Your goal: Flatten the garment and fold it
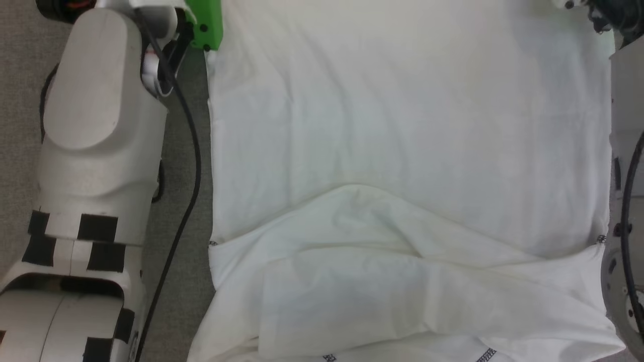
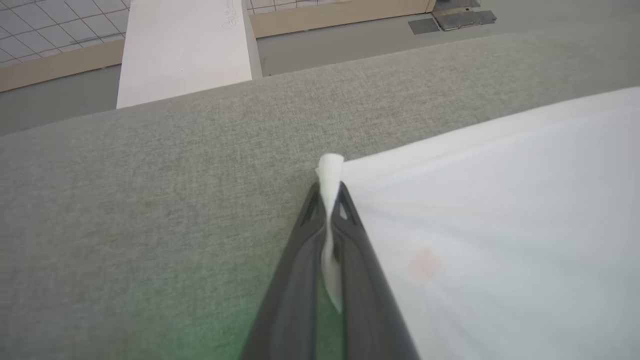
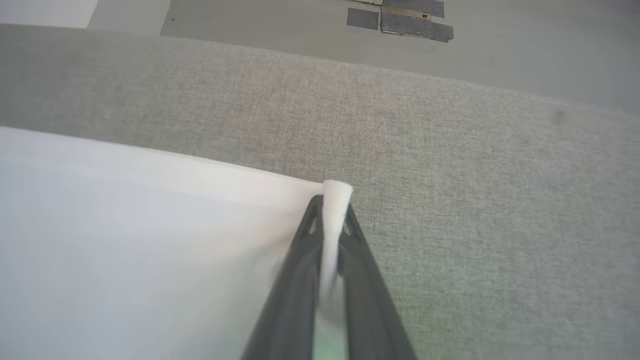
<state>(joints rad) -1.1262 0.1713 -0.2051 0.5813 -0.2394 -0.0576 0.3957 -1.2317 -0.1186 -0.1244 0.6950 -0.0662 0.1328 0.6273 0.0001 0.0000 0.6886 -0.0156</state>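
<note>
Item 1, we record the garment (image 1: 402,125): white, spread on the grey worktop (image 2: 150,200). Well behind both tools, its nearest part lies folded over in rumpled layers, with dark zigzag stitching at the edges.
Item 2, left tool (image 2: 330,189): closed on a pinched garment corner. A white tuft stands past its tips and the cloth spreads to its right.
Item 3, right tool (image 3: 331,200): likewise clamped on a corner, with the cloth spreading to its left.
Item 4, beyond the left tool, past the worktop edge: a white box (image 2: 185,50).
Item 5, beyond the right tool: dark floor plates (image 3: 400,17).
</note>
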